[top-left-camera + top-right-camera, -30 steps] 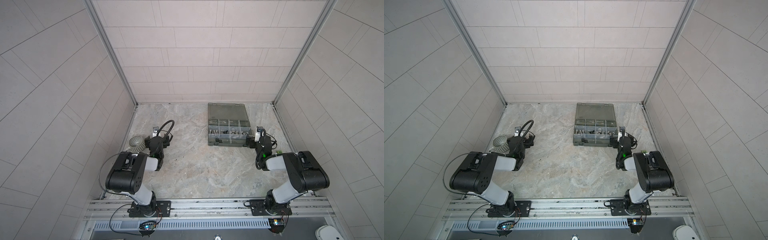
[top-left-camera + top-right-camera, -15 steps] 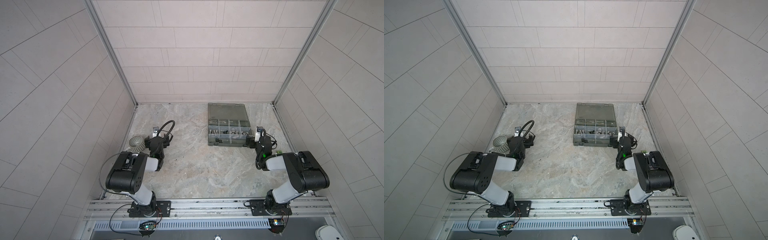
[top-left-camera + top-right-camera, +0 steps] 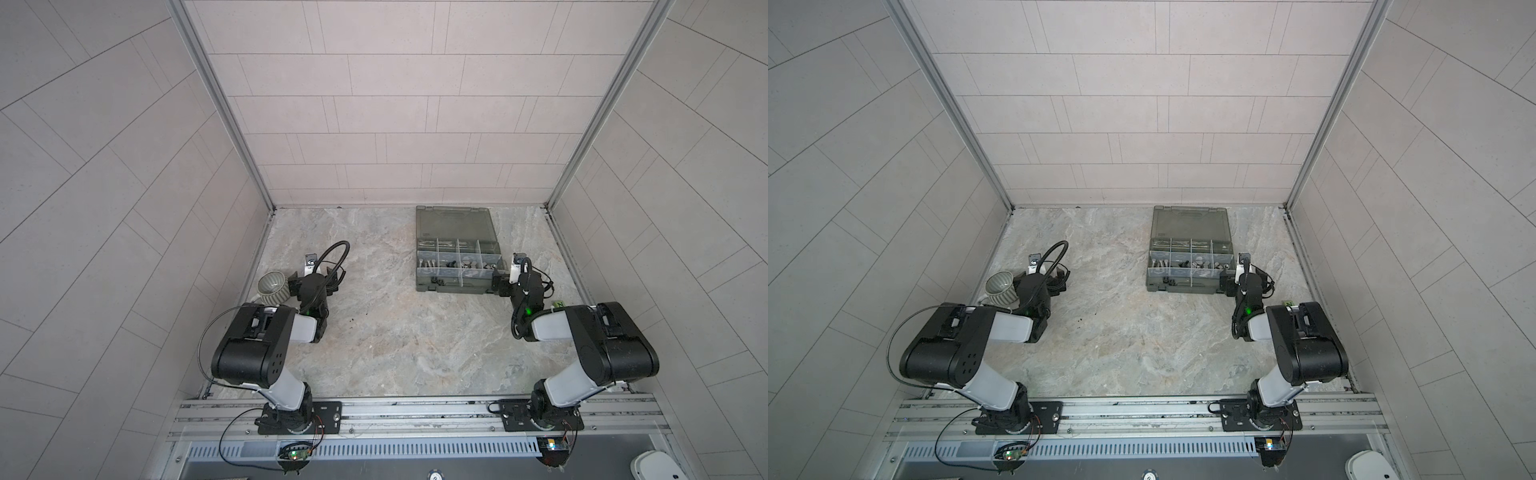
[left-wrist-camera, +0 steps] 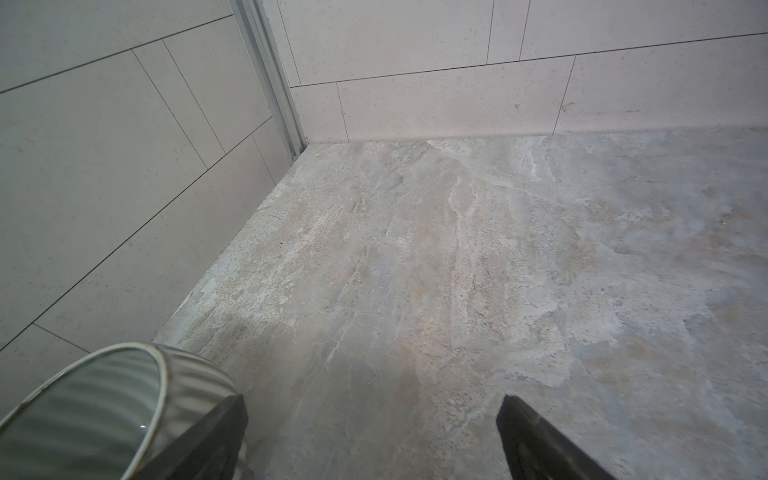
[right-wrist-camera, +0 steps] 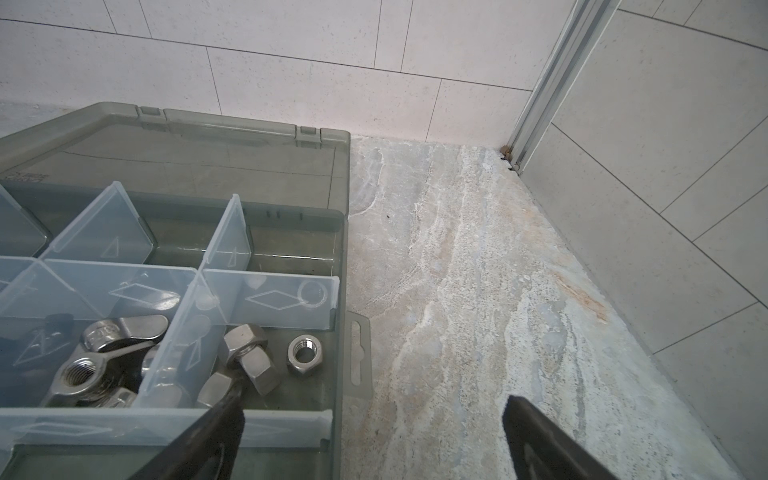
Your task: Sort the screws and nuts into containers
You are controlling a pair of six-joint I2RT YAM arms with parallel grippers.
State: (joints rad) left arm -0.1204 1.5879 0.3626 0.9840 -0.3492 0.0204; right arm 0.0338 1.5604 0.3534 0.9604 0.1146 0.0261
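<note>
The smoky grey organizer box (image 3: 455,222) (image 3: 1190,222) lies open at the back right, its containers split by clear dividers (image 5: 266,297). Small silver screws (image 3: 428,262) show in one left compartment. In the right wrist view, silver hex nuts (image 5: 303,353) fill the end compartment and silver wing nuts (image 5: 120,332) the one beside it. My right gripper (image 3: 505,282) (image 5: 370,415) is open astride the box's right wall (image 5: 338,332), one finger (image 5: 208,440) over the hex nuts. My left gripper (image 3: 316,276) (image 4: 374,415) is open and empty over bare table.
A ribbed grey-green mug (image 3: 273,286) (image 4: 104,407) stands by the left wall, right beside my left gripper's finger (image 4: 216,440). A few tiny dark specks (image 3: 351,320) lie on the marble table. Tiled walls close in the left, back and right sides.
</note>
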